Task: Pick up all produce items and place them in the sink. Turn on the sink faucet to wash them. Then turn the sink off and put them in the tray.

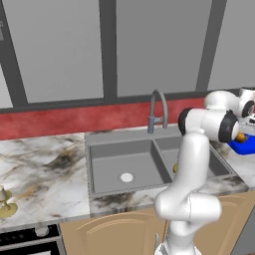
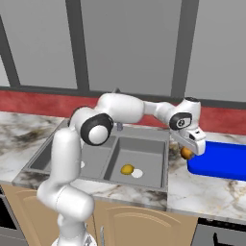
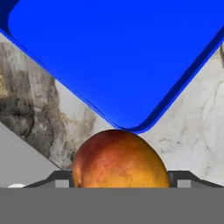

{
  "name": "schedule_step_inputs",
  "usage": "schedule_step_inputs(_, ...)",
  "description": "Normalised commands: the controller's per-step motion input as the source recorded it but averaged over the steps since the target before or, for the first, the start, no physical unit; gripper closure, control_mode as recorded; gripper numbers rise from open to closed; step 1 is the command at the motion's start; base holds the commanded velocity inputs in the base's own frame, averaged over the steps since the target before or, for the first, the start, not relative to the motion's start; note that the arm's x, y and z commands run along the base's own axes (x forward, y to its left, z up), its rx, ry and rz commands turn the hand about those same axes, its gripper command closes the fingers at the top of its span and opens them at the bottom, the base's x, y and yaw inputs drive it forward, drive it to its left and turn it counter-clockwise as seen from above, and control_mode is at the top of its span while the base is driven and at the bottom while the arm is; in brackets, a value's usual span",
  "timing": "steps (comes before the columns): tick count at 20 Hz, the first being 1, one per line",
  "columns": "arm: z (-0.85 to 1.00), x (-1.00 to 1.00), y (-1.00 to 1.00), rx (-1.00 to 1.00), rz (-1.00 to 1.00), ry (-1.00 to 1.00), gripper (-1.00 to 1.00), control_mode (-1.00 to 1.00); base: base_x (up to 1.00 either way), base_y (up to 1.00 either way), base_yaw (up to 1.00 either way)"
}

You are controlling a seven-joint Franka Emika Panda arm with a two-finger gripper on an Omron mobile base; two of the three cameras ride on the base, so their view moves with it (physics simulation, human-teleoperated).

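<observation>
My gripper (image 2: 189, 152) is shut on the round orange fruit (image 2: 186, 153), holding it above the marble counter just off the left end of the blue tray (image 2: 221, 161). In the hand view the orange fruit (image 3: 120, 161) sits between the fingers, with a corner of the tray (image 3: 122, 57) right beyond it. The oval yellow fruit (image 2: 127, 169) lies in the right basin of the grey sink (image 2: 144, 148), beside the drain. The gooseneck faucet (image 1: 158, 107) stands behind the sink (image 1: 119, 137). My arm hides most of the yellow fruit (image 1: 175, 168) in the left base view.
A pale cup-like object on an olive dish (image 1: 5, 203) stands at the counter's far left. A red backsplash (image 1: 74, 119) runs behind the counter. A stove front (image 1: 30, 240) shows at the lower left.
</observation>
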Motion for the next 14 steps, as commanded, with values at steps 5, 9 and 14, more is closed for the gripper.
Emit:
schedule_step_inputs(5, -0.1, 0.27, -0.43, -0.01, 0.0, 0.0, 1.0, -1.0, 0.0, 0.0, 0.0)
schedule_step_inputs(9, -0.23, 0.19, -0.41, -0.01, 0.0, 0.0, 1.0, -1.0, 0.0, 0.0, 0.0)
schedule_step_inputs(14, -0.37, 0.18, -0.36, 0.0, 0.0, 0.0, 1.0, -1.0, 0.0, 0.0, 0.0)
